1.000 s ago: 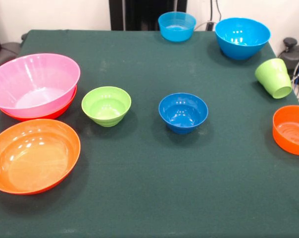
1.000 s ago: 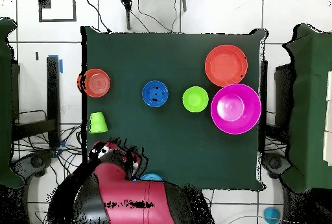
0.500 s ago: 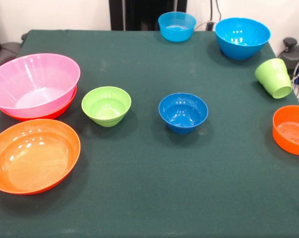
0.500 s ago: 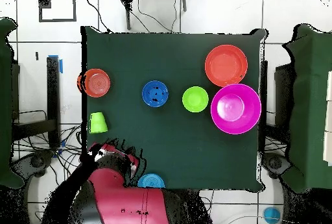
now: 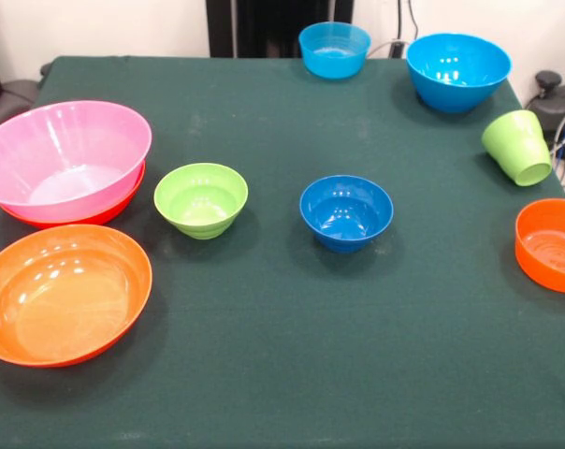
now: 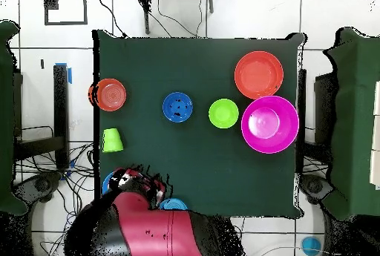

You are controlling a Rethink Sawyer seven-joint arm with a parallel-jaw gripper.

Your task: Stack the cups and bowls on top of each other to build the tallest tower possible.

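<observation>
**Jaws out of clear sight, arm at the worktop's edge**

Jaws: wide or narrow, I cannot tell; the overhead view shows only my red arm (image 6: pixel 148 227) reaching high over the worktop's (image 5: pixel 282 355) edge, its end above the two sky blue bowls (image 5: pixel 334 49) (image 5: pixel 457 70). The front view shows none of me.

The tower is the pink bowl (image 5: pixel 67 154) nested in an orange bowl (image 5: pixel 123 208) at the worktop's side. Just beside it sits the second wide orange bowl (image 5: pixel 63 295). The lime bowl (image 5: pixel 200 199) and dark blue bowl (image 5: pixel 345 212) stand mid-worktop, apart. The lime cup (image 5: pixel 518 147) and small orange bowl (image 5: pixel 551 245) are at the opposite side.

Since half a second ago my arm has shifted along the edge, and a sliver of blue now shows beside its end. No bowl or cup has moved.
</observation>
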